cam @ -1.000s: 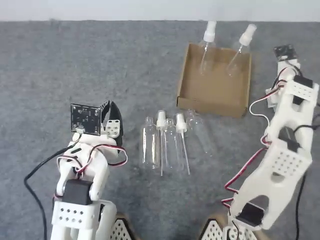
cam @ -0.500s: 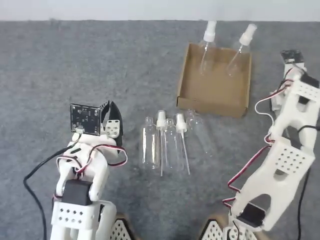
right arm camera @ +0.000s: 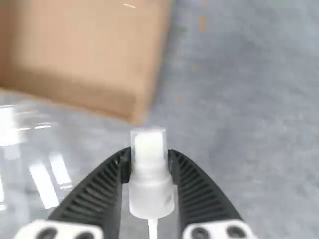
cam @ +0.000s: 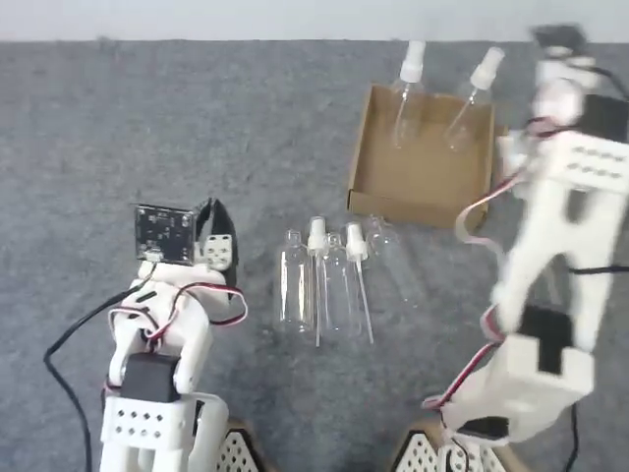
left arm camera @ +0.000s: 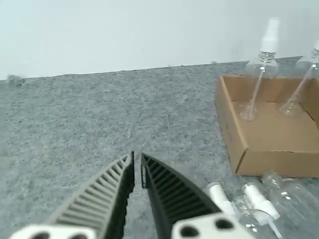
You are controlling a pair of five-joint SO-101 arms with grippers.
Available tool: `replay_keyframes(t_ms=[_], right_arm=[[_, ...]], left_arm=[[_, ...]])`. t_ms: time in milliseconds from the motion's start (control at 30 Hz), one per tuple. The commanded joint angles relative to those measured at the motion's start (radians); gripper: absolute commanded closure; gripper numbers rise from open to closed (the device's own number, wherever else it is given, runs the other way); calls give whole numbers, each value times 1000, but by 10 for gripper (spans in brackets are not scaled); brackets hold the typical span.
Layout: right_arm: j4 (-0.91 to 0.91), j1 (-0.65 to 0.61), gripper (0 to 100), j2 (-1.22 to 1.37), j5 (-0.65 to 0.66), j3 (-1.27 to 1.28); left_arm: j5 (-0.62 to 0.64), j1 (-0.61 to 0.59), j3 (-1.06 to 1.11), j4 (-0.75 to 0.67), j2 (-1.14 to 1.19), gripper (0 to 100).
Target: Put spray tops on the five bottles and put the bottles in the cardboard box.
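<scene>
Right fingers [right arm camera: 99, 191]: clamped on a white spray top [right arm camera: 148, 174], nozzle end poking past the fingertips, thin tube trailing back between them; held so, most likely, for carrying to an uncapped bottle.
Cardboard box [right arm camera: 75, 55]: sat just beyond the right fingertips, off to one side, open on top to take finished bottles.
Capped bottles [cam: 405, 93]: two, leaned against the far wall inside the box, spray heads above the rim; seemingly finished.
Uncapped bottles [cam: 295, 280]: three clear ones, lay side by side between the two arms, near the left fingers, apparently waiting for tops.
Loose spray tops [cam: 316, 236]: two, lay among those bottles, tubes pointing back toward the arm bases.
Left fingers [left arm camera: 107, 191]: almost together, only a thin slit between, held nothing, hovered over bare surface; looked parked.
Tabletop [cam: 138, 118]: covered in coarse grey felt-like matting, probably to stop round bottles rolling.
Room: plain pale wall [left arm camera: 124, 30] rose past the tabletop's far edge, ahead of the left fingers.
</scene>
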Motion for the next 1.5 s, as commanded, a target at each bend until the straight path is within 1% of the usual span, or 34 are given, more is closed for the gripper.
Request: replay_keyframes(t_ms=[0, 100, 167, 233, 267, 367, 433, 533, 667, 767, 867, 933, 1067, 1200, 1267, 1367, 1467], right_arm=[[45, -268, 972, -128, -130, -61], [27, -510, 970, -122, -261, -60], [-27, -647, 970, -87, -347, -58], [-99, -742, 969, -30, -417, -55], [-131, -769, 969, 7, -448, -55], [-225, -816, 968, 137, -516, -57], [-292, -829, 967, 232, -559, -57], [-386, -854, 966, 346, -609, -63], [-455, -875, 957, 420, -694, -63], [-463, -877, 887, 461, -749, -61], [-472, -877, 811, 495, -750, -61], [-473, -877, 786, 510, -750, -61], [-458, -871, 779, 504, -746, -61], [-328, -826, 781, 398, -736, -80], [-237, -797, 781, 320, -664, -89], [-125, -759, 781, 205, -529, -89], [-7, -707, 781, 107, -420, -89]], left_arm=[[-2, -71, -51, -3, -12, 988], [-5, -137, -82, 80, -12, 988], [-38, -222, -96, 123, -17, 988], [-94, -318, -102, 130, -12, 988], [-123, -364, -102, 130, -12, 988], [-175, -463, -93, 130, -11, 988], [-186, -494, -82, 130, -11, 988], [-209, -493, -47, 130, -11, 988], [-212, -493, 5, 95, -15, 988], [-239, -493, 44, 61, -17, 987], [-278, -493, 64, 61, -12, 987], [-278, -493, 68, 61, -15, 987], [-278, -493, 68, 61, -12, 987], [-281, -494, 58, 97, -12, 986], [-278, -494, 24, 130, -3, 986], [-278, -489, -88, 224, 63, 984], [-281, -423, -229, 325, 195, 984]])
